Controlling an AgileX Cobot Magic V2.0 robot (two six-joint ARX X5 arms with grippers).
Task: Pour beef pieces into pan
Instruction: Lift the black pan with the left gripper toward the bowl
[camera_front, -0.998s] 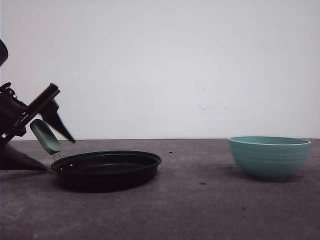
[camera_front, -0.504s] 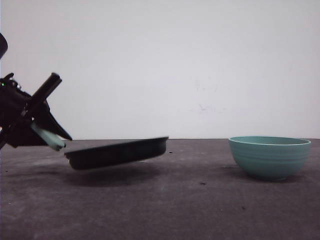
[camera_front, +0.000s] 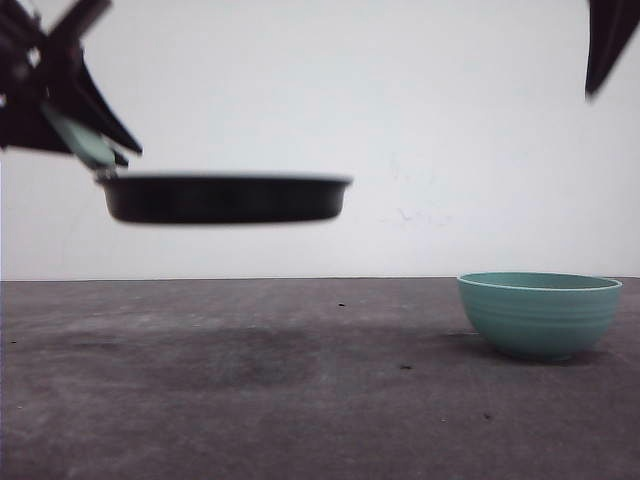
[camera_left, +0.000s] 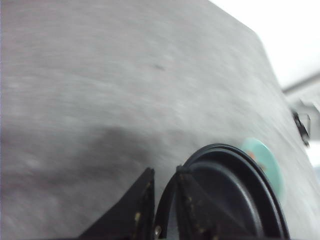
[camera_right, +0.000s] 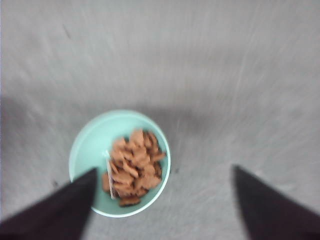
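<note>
Table (camera_front: 330, 400) under you is dark grey and matte, with a few small specks scattered on it and a soft shadow where the pan hangs above. Behind it a plain white wall (camera_front: 400, 130) meets the far table edge in a straight line.

Your left gripper (camera_front: 85, 120) sits high at the left of the front view, jaws closed on the pan's mint handle (camera_front: 82, 140). The pan (camera_front: 225, 198) is held well clear of the table, about level, its rim slightly blurred. From the left wrist you see the two dark fingers (camera_left: 192, 210) pinching at the pan's edge (camera_left: 235, 190), with grey table beyond and a sliver of teal past the pan's far rim.

Your bowl (camera_front: 540, 315) stands on the table at the right, well apart from the pan, with bare table between them and more bare table in front of it.

Your right gripper (camera_right: 162, 205) hovers above the bowl (camera_right: 90, 145), fingers spread wide and holding nothing: one fingertip overlaps the bowl's rim in the wrist picture, the other lies well off to the side. Its tip (camera_front: 605, 40) shows at the top right corner of the front view, high over the bowl.

Beef (camera_right: 132, 167) is heaped in the bowl, reddish-brown chunks bunched toward one side, pale teal floor bare on the other.
</note>
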